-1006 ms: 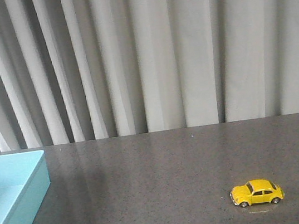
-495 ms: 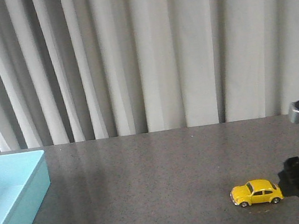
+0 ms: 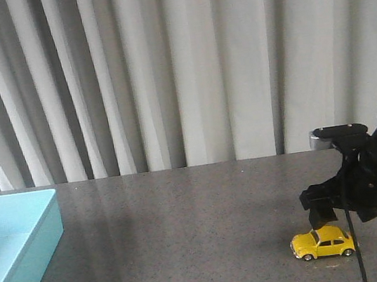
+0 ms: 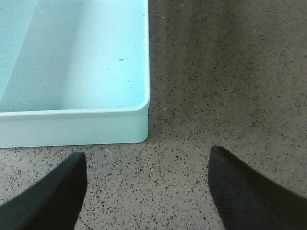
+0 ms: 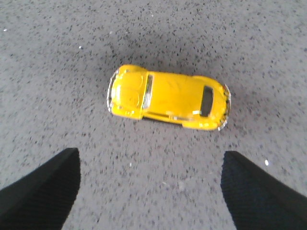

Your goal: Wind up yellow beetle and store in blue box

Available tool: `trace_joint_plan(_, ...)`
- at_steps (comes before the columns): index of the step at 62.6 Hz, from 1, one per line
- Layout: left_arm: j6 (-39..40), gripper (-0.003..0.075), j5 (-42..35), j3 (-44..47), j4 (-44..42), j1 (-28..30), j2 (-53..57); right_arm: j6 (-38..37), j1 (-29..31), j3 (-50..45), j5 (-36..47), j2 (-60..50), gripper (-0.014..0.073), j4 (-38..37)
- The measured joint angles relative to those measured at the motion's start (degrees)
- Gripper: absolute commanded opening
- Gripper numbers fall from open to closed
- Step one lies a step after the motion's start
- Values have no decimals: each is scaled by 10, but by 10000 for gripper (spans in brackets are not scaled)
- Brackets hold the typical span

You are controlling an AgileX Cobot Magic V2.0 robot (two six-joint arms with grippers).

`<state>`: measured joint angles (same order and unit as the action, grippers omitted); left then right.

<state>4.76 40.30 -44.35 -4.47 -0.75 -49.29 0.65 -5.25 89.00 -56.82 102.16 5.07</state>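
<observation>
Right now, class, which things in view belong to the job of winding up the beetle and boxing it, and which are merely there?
Belong to the job:
yellow beetle
blue box
right gripper, open above the beetle

Merely there:
grey curtain
speckled table
left gripper, open beside the box

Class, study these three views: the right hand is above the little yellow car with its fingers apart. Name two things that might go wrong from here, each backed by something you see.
1. The yellow beetle sits on free wheels on the smooth table. If one finger of the open right hand touches first, the car may roll or twist away.
2. The blue box is far across the table at the left edge, so a weak hold on the glossy body could drop it on the way.
</observation>
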Motion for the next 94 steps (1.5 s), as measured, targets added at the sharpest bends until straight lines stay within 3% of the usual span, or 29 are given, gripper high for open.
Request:
trace_joint_plan(29,0,505,0,0,1,0,0,-26,0,167,-74,172,507,-29)
trace_joint_plan(69,0,505,0,0,1,0,0,-25,2,185,-98,202,505,-40)
trace_joint_plan(94,0,505,0,0,1,0,0,60,117,186,-126,202,505,-17)
